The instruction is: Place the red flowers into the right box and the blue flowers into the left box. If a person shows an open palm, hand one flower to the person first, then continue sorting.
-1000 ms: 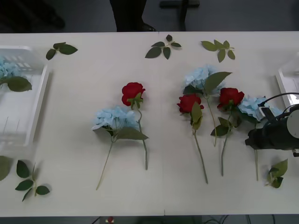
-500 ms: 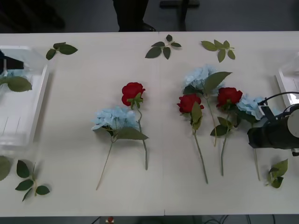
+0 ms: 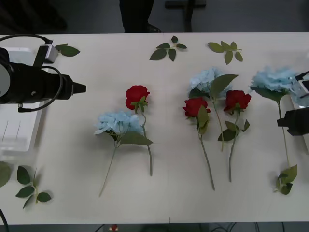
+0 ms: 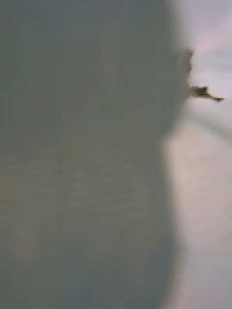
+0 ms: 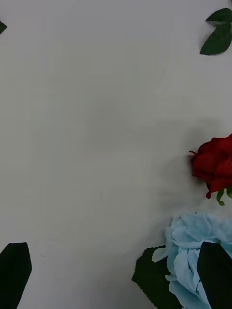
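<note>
Three red flowers [image 3: 137,95] [image 3: 195,106] [image 3: 237,100] lie mid-table. One blue flower [image 3: 118,122] lies beside the left rose, and another [image 3: 206,79] sits behind the middle rose. A third blue flower [image 3: 273,78] is raised at the right, where my right gripper [image 3: 284,122] is shut on its stem. My left gripper [image 3: 82,88] reaches rightward from over the left box [image 3: 24,140]. In the left wrist view the left gripper [image 5: 116,277] is open above bare table, with a red flower [image 5: 215,166] and a blue flower [image 5: 193,246] off to one side. The right box [image 3: 295,100] shows at the far right edge.
Loose green leaf sprigs lie at the back [image 3: 168,50] [image 3: 226,50] [image 3: 65,50], front left [image 3: 29,186] and front right [image 3: 287,179]. A person's dark legs [image 3: 135,14] stand behind the table's far edge.
My right gripper has lifted the rightmost blue flower and carried it right and back. My left arm has swung out from over the left box toward the middle.
</note>
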Available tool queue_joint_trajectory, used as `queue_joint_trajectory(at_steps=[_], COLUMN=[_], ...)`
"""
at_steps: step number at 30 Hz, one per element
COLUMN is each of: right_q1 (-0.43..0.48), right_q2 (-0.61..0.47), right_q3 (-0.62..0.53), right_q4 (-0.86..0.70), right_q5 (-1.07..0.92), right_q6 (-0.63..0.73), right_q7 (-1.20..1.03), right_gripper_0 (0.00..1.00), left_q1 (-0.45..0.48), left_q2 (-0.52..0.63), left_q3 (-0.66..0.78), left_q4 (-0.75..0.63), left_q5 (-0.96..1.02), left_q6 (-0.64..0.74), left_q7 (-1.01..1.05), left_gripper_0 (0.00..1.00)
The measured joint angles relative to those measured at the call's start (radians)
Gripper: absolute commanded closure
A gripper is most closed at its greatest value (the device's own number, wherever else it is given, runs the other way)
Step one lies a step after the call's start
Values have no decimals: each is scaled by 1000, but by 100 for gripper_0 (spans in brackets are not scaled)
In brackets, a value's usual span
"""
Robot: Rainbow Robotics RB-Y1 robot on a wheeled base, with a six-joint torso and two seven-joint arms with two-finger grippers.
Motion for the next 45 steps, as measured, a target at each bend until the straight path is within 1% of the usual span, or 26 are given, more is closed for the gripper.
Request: queue_joint_trajectory(at_steps=[3,5,10,13,16,18,21,26,30,31,36,39,42,45], right_q1=[0,-6,-60,-105,-147,-166,-185,-215,-235,-237,-237,-237,-238,-249], right_q2=[14,35,97,124,142,149,149,149,149,149,149,149,149,149], right_q3=[7,25,104,152,193,218,254,299,308,308,308,308,302,291], right_q4=[-68,-89,-90,-89,-89,-89,-78,-44,-40,-40,-40,-40,-40,-40], right_q5=[-150,-244,-412,-476,-524,-574,-654,-729,-732,-733,-750,-745,-708,-689], right_q6=[-6,-7,-7,-12,-48,-88,-149,-197,-201,-201,-208,-213,-288,-387], right_q7=[78,123,138,138,138,138,137,137,131,129,107,107,138,284], right_gripper_0=[100,100,100,100,100,100,100,100,100,100,100,100,100,100], left_q1=[0,0,0,0,1,8,41,137,181,183,183,183,183,183], left_q2=[0,0,0,2,4,4,4,4,4,4,4,4,4,4], left_q3=[8,22,83,113,133,136,125,26,-83,-97,-94,-74,-66,-66], left_q4=[0,0,0,0,0,0,0,0,0,0,0,0,0,0], left_q5=[31,83,322,476,608,713,852,1038,1073,1073,1072,1071,1070,1070], left_q6=[0,0,1,14,41,43,36,-45,-122,-125,-125,-124,-124,-124], left_q7=[-7,-48,-243,-266,-315,-428,-586,-644,-884,-910,-839,-839,-839,-839], left_gripper_0=[0,0,0,0,0,0,0,0,0,0,0,0,0,0])
